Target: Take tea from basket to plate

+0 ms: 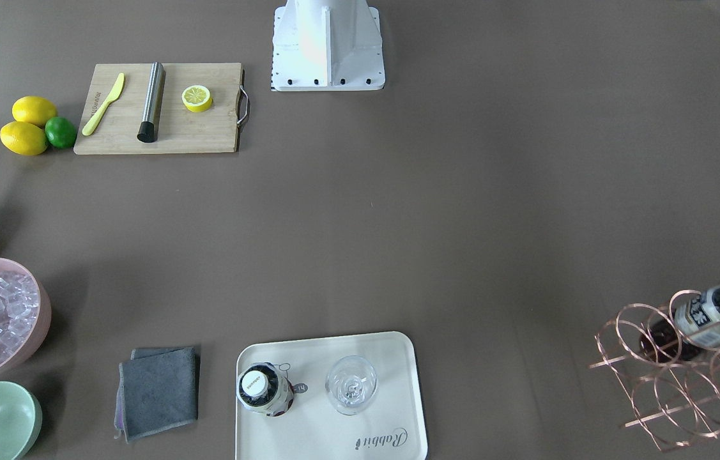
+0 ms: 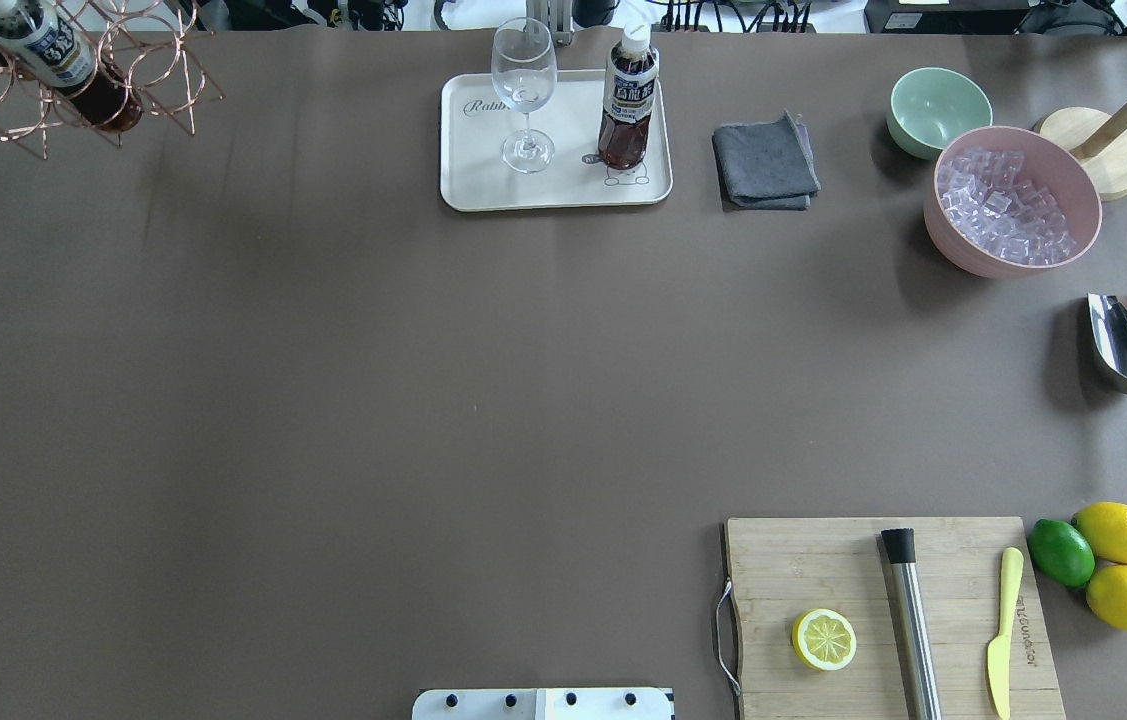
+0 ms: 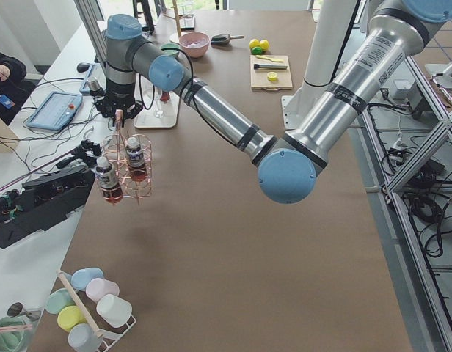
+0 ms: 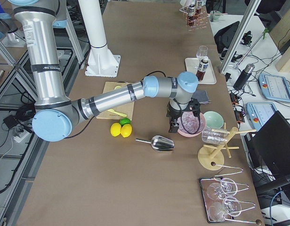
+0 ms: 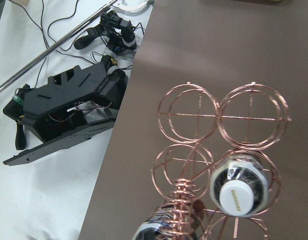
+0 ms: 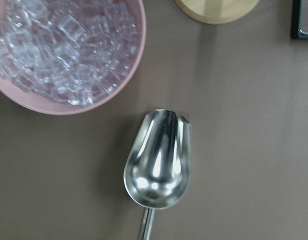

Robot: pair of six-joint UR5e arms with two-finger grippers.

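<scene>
One tea bottle point(image 1: 265, 388) stands upright on the cream plate point(image 1: 347, 434), next to a clear stemmed glass point(image 1: 351, 384). It also shows in the overhead view point(image 2: 628, 100) on the plate point(image 2: 483, 185). The copper wire basket point(image 1: 673, 383) at the table's corner holds two more tea bottles point(image 5: 237, 199). My left gripper point(image 3: 117, 116) is at the basket's twisted handle point(image 3: 122, 136); I cannot tell if it is open or shut. My right gripper point(image 4: 174, 127) hangs over the steel scoop point(image 6: 159, 160), beside the pink ice bowl point(image 6: 69, 50); it is open.
A grey cloth point(image 2: 765, 160), a pale green bowl point(image 2: 938, 110) and a wooden stand point(image 2: 1093, 150) lie near the ice bowl. A cutting board point(image 2: 888, 615) bears a lemon half, a steel rod and a yellow knife. Lemons and a lime point(image 2: 1061, 552) lie beside it.
</scene>
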